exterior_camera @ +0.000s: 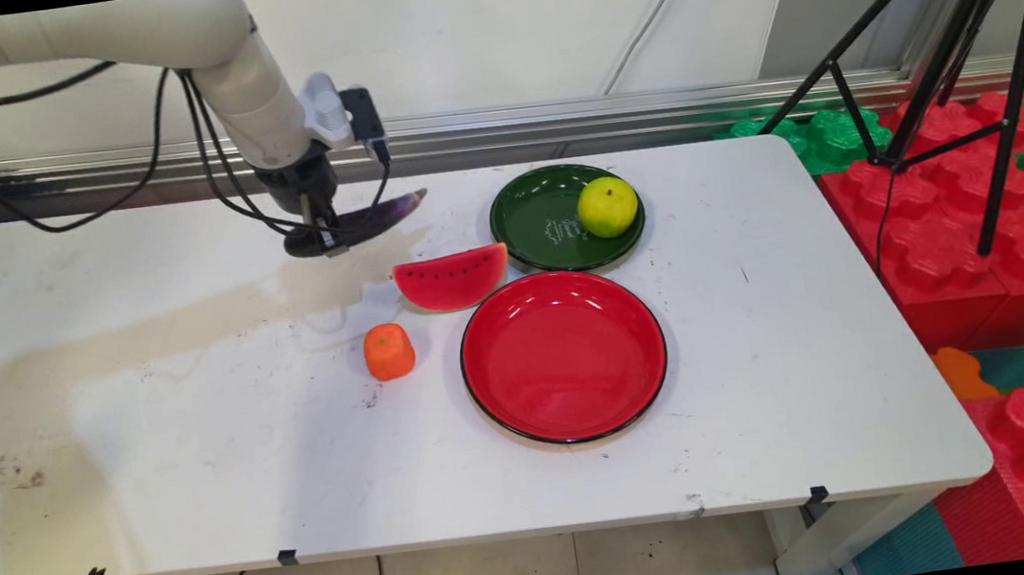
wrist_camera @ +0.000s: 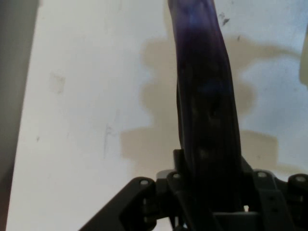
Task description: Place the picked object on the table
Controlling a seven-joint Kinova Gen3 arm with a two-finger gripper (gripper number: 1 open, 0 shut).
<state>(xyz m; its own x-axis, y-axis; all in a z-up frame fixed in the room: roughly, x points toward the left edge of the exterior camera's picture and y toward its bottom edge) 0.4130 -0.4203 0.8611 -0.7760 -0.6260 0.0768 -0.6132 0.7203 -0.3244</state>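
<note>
In the main view, the black two-finger gripper hangs in the upper left-centre of the frame, its jaws clamped on a long, dark purple toy eggplant. The eggplant lies nearly level, its tapered tip pointing right; it is held clear above the white worktop. To the lower right of it, at the frame's centre, lies a red watermelon slice with black seeds, and just below and left of that stands a small orange rounded fruit. A large empty red plate with a dark rim sits right of centre, close beside the slice. Behind it is a dark green plate carrying a yellow-green round fruit on its right side. Red and green foam blocks and a black tripod fill the right edge.

In the hand view, the eggplant rises from the gripper at bottom centre to the top edge, over the worktop with its shadow beneath.
</note>
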